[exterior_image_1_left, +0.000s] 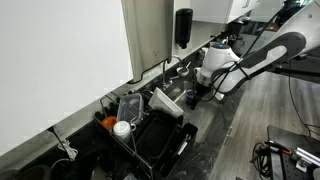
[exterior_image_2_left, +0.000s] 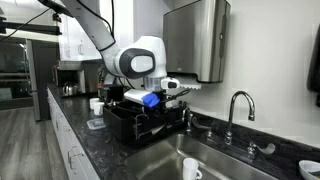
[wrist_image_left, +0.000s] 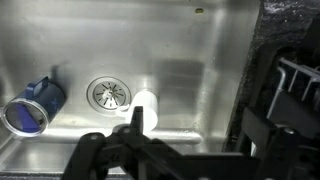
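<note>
Claw (wrist_image_left: 160, 150) spread wide and holding nothing, I hang over the sink (wrist_image_left: 200, 70), where the white cup (wrist_image_left: 146, 103) sits just at three o'clock of the drain (wrist_image_left: 109, 94); it looks light, stiff and slippery, best pinched across its rim.

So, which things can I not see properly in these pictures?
- Gripper, wrist view: a dark shape, cut off by the bottom edge.
- White cup in the sink, wrist view: its lower part is hidden behind the gripper.
- Blue cup, wrist view: its inside is too blurred to judge.
- Dish rack: its contents are partly hidden in exterior view 2.
</note>
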